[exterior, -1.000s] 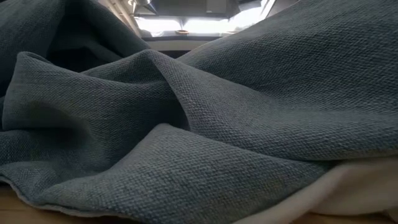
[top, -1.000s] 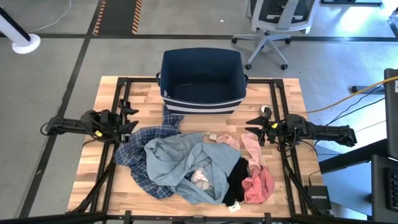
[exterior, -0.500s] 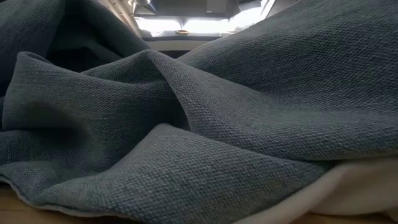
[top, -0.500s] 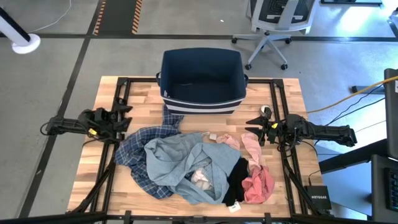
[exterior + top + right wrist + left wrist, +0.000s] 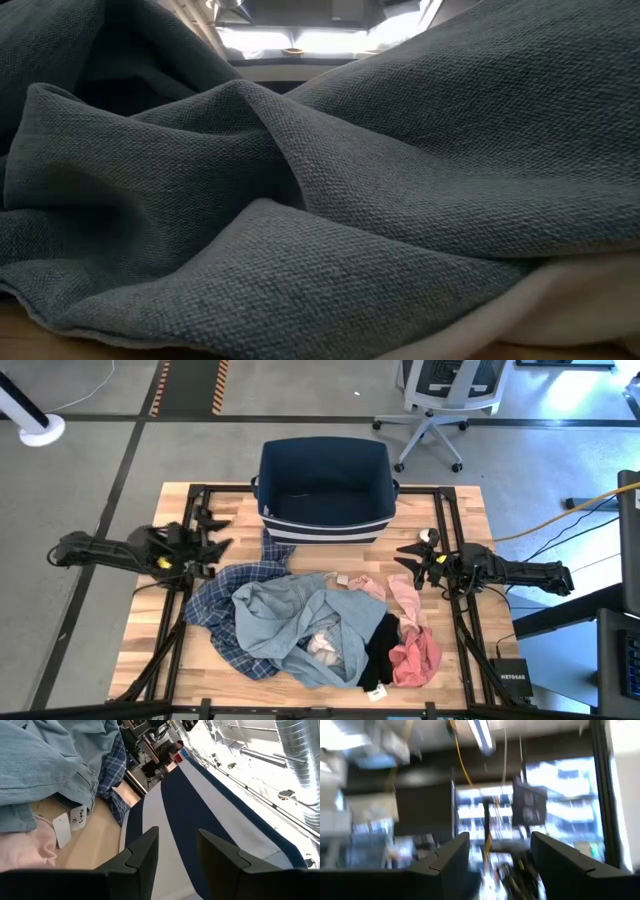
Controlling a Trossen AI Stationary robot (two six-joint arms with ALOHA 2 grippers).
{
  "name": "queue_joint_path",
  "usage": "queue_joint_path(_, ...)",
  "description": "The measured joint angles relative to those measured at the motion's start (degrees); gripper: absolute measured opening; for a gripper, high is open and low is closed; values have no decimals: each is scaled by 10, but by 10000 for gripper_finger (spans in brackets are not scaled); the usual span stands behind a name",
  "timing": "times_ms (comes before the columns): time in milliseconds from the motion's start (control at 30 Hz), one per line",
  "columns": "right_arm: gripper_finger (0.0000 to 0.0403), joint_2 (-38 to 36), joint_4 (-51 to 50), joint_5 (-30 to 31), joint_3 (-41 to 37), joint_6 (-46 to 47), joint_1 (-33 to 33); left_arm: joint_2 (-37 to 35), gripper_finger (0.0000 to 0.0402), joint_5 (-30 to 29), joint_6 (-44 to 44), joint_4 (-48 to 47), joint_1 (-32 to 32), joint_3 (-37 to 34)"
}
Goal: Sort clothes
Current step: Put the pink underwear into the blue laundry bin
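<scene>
while the wooden table (image 5: 470, 510) carries everything, the largest thing on it is the navy bin (image 5: 325, 488) at the far edge, one only, empty as far as the high view shows, its striped wall close before the right wrist camera. next in size comes the heap of clothes (image 5: 320, 630) in the near middle, running crosswise from the left arm's side toward the right arm's: one light grey-blue garment (image 5: 285, 620) on top in the centre, filling the low view, one blue-and-white plaid shirt (image 5: 225, 610) spread beneath it toward the left with a tail reaching up to the bin, one black piece (image 5: 378, 650), and two pink pieces (image 5: 412, 635) at the right end, as far as i can count. the left gripper (image 5: 213, 532) hangs over the table's left side, released and empty, its fingers (image 5: 451, 862) about half open; the plaid shirt lies just nearer the front edge and inward of it. the right gripper (image 5: 407, 561) hangs at the right side, likewise parted and holding nothing, with the pink pieces just beside it toward the near edge. i judge no garment sorted yet; each arm is nearest its own end of the heap.
</scene>
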Motion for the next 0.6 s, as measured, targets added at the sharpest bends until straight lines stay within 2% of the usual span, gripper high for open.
queue_joint_path(133, 149, 0, 0, 0, 0, 0, 0, 65, 208, 0, -20, -16, -2, 18)
queue_joint_path(300, 149, 0, 2, -10, 0, 30, 0, 97, 208, 0, -53, -11, -2, 43)
queue_joint_path(367, 149, 0, 24, -49, 0, 125, 0, 100, 208, 0, -54, -13, -2, 46)
queue_joint_path(467, 149, -1, 113, -118, 0, 314, 0, 99, 208, 0, -54, -18, -2, 47)
queue_joint_path(600, 149, 0, 208, -131, 0, 448, 0, 99, 208, 0, -50, -19, -2, 47)
